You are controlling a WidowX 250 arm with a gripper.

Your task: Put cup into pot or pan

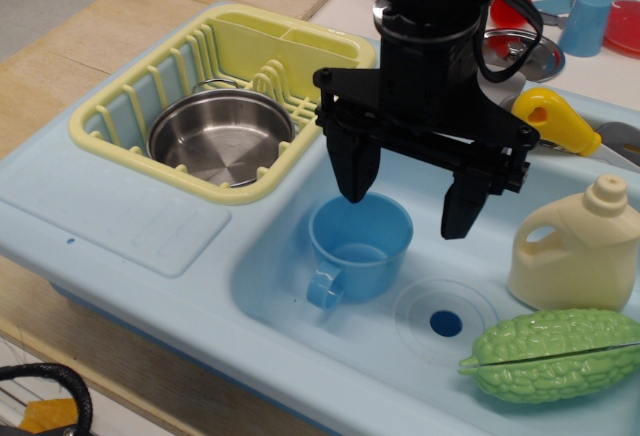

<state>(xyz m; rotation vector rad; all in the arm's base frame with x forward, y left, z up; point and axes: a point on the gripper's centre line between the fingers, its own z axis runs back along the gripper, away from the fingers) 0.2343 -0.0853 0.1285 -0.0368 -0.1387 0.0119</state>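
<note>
Upright cup [359, 244] in the sink [290, 286], handle toward the camera, right under the end effector [408, 204]. Spread wide, holding nothing, left tip just at the cup's back rim. One pot [221, 138] sitting in the yellow rack [130, 106]. One cream jug [578, 246], one green gourd [555, 354]. Lid [527, 51] behind partly blocked by the arm. Top-right clutter cut off.

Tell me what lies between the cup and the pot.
In the only view, the yellow rack's front wall and a strip of sink floor separate the cup from the pot. Nothing else lies there.
</note>
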